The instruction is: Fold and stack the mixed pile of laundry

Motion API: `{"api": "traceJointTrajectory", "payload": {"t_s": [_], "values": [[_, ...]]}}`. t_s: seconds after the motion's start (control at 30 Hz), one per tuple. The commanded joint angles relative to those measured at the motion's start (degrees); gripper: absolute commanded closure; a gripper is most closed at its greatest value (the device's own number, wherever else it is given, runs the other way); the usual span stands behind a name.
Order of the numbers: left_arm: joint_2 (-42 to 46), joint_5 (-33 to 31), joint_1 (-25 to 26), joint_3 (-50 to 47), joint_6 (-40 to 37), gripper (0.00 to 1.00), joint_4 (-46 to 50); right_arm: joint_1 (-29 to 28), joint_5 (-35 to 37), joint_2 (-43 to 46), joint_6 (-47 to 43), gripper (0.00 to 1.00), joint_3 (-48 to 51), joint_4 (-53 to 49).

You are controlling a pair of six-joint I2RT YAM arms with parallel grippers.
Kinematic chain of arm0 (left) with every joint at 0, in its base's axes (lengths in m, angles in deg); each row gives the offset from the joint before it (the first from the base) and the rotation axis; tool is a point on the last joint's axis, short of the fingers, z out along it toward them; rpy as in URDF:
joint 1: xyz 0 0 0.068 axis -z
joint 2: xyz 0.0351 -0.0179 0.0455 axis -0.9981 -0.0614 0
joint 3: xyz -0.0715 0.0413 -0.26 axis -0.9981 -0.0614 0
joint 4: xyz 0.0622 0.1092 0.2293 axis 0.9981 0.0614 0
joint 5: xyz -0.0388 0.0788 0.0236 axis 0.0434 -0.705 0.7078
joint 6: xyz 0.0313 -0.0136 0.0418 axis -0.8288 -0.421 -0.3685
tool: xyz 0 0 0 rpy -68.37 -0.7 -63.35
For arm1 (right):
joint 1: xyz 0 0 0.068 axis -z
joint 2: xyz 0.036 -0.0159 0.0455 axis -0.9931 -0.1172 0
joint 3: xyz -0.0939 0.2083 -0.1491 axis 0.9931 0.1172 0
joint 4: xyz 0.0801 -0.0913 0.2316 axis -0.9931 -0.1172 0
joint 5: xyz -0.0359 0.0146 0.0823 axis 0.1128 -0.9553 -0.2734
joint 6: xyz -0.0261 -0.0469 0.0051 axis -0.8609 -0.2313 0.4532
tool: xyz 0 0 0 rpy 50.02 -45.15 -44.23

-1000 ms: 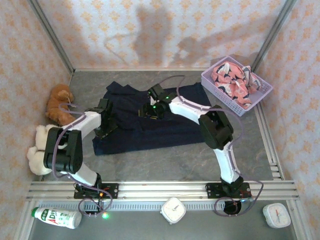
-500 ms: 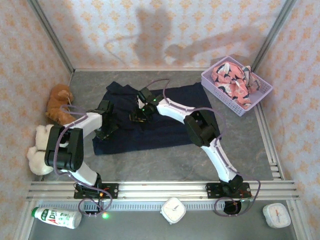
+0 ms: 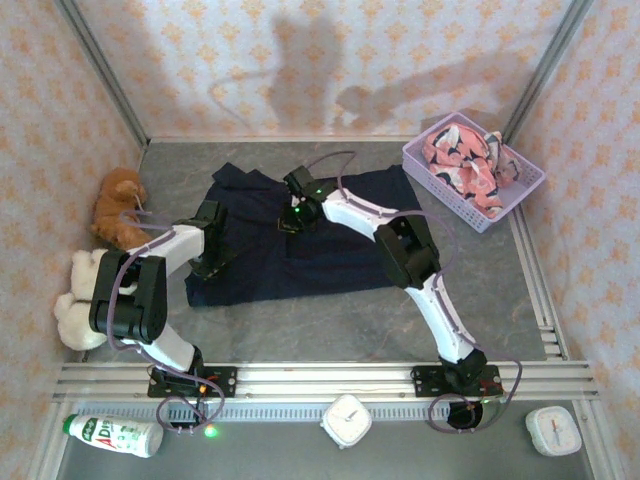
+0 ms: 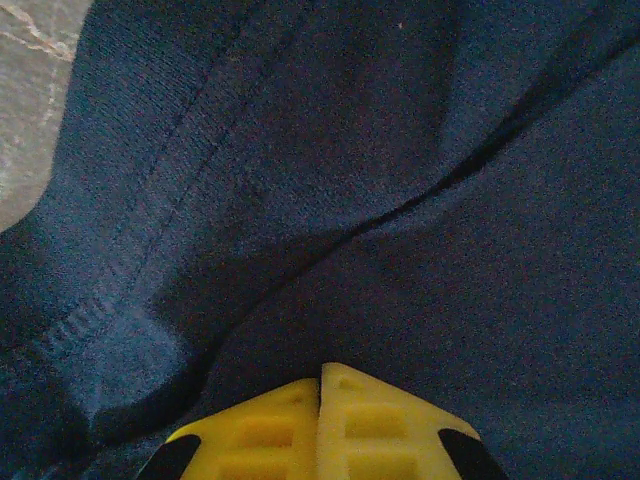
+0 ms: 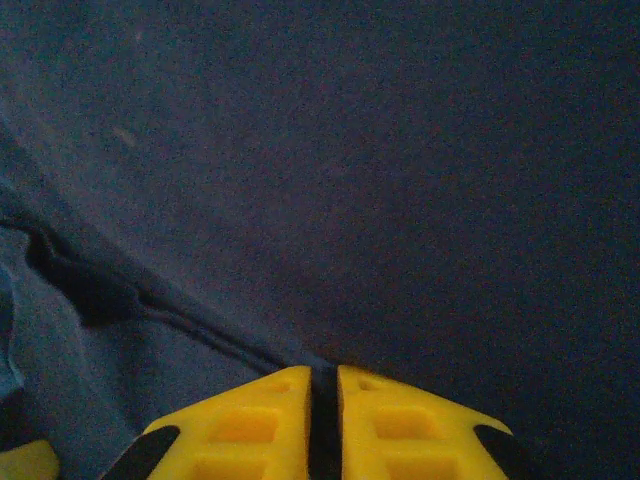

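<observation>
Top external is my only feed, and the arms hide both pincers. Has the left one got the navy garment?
Observer: Can't tell: the left pincer is shut, a ridge of the navy garment passing to the left of its tips.
Operator: And the right?
Observer: The right pincer shows a thin dark slit, a crease of cloth leading into it.
Operator: Table nearby?
Observer: Grey table shows past the stitched hem beside the left pincer.

R claw (image 5: 324,375) down on navy garment (image 5: 400,170), yellow fingers (image 5: 250,425) nearly together w/ thin dark slit btwn. Crease in cloth runs from left straight into slit, fabric pinched there.
</observation>
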Motion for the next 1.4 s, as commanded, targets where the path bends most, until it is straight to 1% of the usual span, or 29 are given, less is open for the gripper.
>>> {"api": "traceJointTrajectory", "payload": {"t_s": [0.0, 0.03, 0.1, 0.2, 0.23, 0.33, 0.37, 0.4, 0.43, 0.47, 0.5, 0.57, 0.7, 0.73, 0.87, 0.93, 1.0, 1.17, 1.27, 1.37], "values": [[-2.1, -2.3, 0.0, -1.7, 0.7, 1.00, 2.8, 0.0, 3.8, 3.6, 2.1, 0.83, 0.7, 0.0], [-2.1, -2.3, -0.1, -1.7, 0.6, 1.00, 2.8, 0.0, 4.7, 4.3, 2.1, 0.80, 1.1, 0.2], [-2.1, -2.8, 0.0, -1.5, 0.4, 1.00, 3.3, 0.1, 5.0, 5.3, 1.8, 0.68, 1.2, -0.1], [-1.2, -3.6, -0.1, 0.0, -0.9, 1.00, 5.1, 0.5, 6.2, 8.6, 0.2, 0.61, 2.3, -1.5], [-0.4, -3.8, 0.0, 0.7, -1.3, 0.97, 5.8, 0.8, 7.2, 10.4, -0.6, 0.58, 3.5, -2.5], [3.7, -3.9, 0.0, 2.3, -2.8, 0.84, 7.6, 2.8, 10.0, 16.4, -2.0, 0.58, 9.3, -5.3], [5.5, -3.8, 0.0, 2.8, -3.2, 0.77, 8.3, 3.9, 10.7, 19.2, -2.0, 0.57, 12.9, -5.6], [7.2, -3.6, 0.0, 3.1, -3.4, 0.65, 8.9, 5.1, 11.3, 22.1, -2.0, 0.57, 16.8, -5.8], [8.5, -3.4, 0.0, 3.2, -3.4, 0.56, 9.4, 6.3, 11.8, 24.4, -2.1, 0.57, 19.9, -6.1], [9.7, -2.9, 0.0, 3.5, -3.1, 0.53, 9.9, 7.9, 11.9, 27.3, -2.4, 0.57, 23.5, -6.7], [10.8, -2.2, 0.0, 3.6, -2.9, 0.52, 10.1, 9.5, 11.8, 29.8, -3.0, 0.56, 26.5, -7.6], [12.4, -0.7, 0.0, 3.4, -1.9, 0.51, 10.4, 12.6, 12.4, 33.7, -4.5, 0.48, 30.8, -10.4], [14.3, 2.2, 1.1, 1.0, 2.1, 0.47, 8.9, 17.7, 19.0, 41.2, -7.0, 0.20, 38.5, -14.5], [14.6, 2.2, 1.8, 0.2, 3.2, 0.46, 8.5, 18.6, 19.8, 42.4, -7.0, 0.17, 39.9, -14.6], [14.3, 1.6, 6.0, -2.7, 7.8, 0.44, 5.8, 23.0, 17.5, 45.0, -6.0, 0.14, 46.1, -13.0], [13.5, 0.8, 7.7, -4.0, 9.8, 0.44, 4.7, 23.5, 17.5, 44.4, -5.7, 0.14, 47.6, -11.9], [12.4, 0.2, 8.8, -5.6, 11.8, 0.44, 3.3, 23.7, 18.8, 43.4, -5.1, 0.14, 49.0, -10.2], [10.5, -1.9, 9.3, -9.5, 15.1, 0.46, 1.2, 25.0, 22.9, 39.9, -1.1, 0.14, 51.7, -7.0], [9.7, -3.1, 9.3, -11.7, 16.3, 0.46, 0.8, 25.6, 23.2, 38.8, 0.6, 0.14, 53.5, -6.6], [9.3, -1.6, 9.3, -13.2, 16.5, 0.46, 1.0, 25.6, 23.1, 39.1, 2.6, 0.14, 56.1, -7.3]]}}
